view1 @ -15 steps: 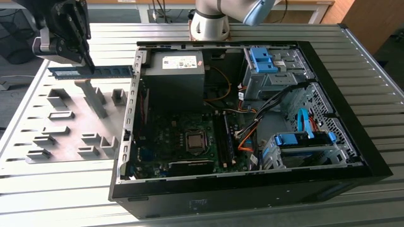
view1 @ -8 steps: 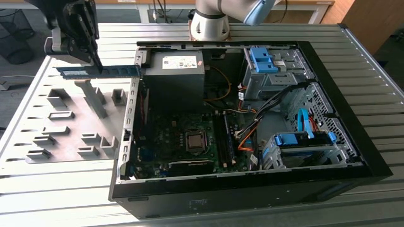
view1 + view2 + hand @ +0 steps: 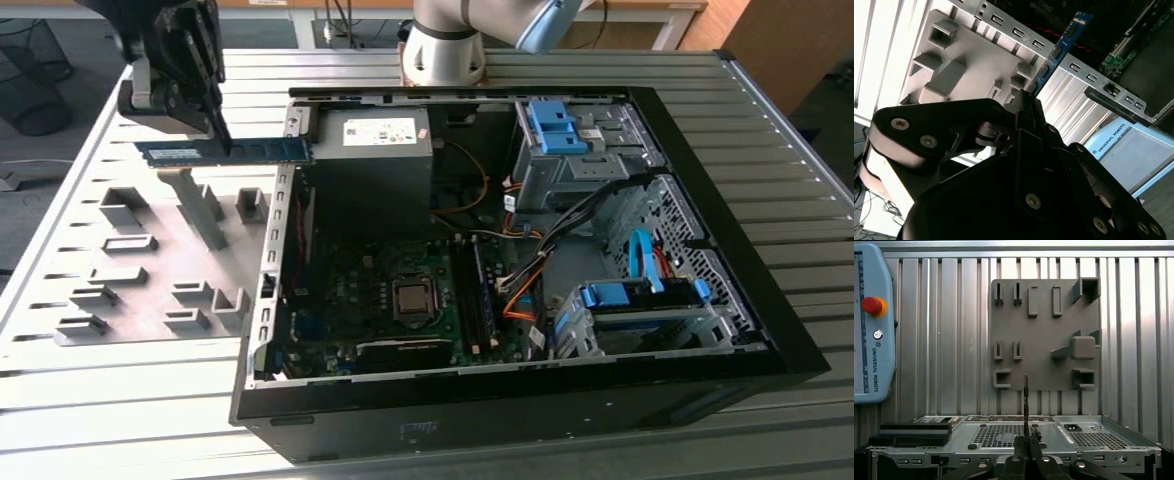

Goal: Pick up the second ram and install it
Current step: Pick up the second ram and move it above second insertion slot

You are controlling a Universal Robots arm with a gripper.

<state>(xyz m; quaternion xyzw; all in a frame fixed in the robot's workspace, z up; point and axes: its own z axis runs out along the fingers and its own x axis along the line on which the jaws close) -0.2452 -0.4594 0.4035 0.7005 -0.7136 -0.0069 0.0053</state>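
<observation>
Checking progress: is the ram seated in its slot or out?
Out: the gripper holds the second ram aloft by the case wall.

Beyond the case (image 3: 534, 415), toward the exterior view's left, the gripper (image 3: 218, 142) is cut off by the top edge and covers part of the ram (image 3: 274, 150).

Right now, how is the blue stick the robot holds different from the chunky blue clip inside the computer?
The ram stick is thin, flat and dark blue; the clip is chunky and light blue. The ram stick hangs in the air, pinched by the gripper; the clip sits down inside the computer case. Both are blue.
</observation>
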